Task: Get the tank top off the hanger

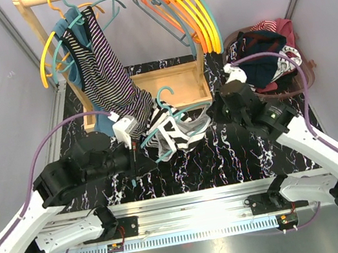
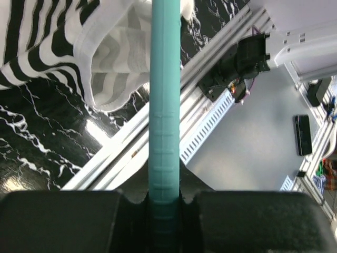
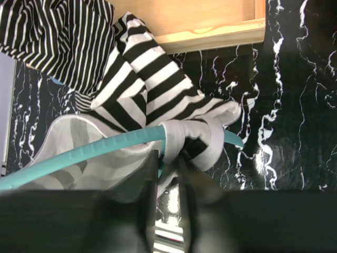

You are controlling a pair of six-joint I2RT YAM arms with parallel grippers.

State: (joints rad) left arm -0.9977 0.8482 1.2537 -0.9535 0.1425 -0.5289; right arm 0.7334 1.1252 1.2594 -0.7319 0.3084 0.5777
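A teal hanger lies over the black marble table with a black-and-white striped tank top draped on it. My left gripper is shut on the hanger's left arm; in the left wrist view the teal bar runs straight up from between the jaws of the left gripper, with the tank top bunched at its far end. My right gripper is at the hanger's right end. In the right wrist view it is closing on the tank top's white strap, which wraps around the hanger near its tip.
A wooden clothes rack stands behind, with a thin-striped garment hanging at the left and several orange and teal hangers at the right. A basket of clothes sits at the back right. The metal rail runs along the near edge.
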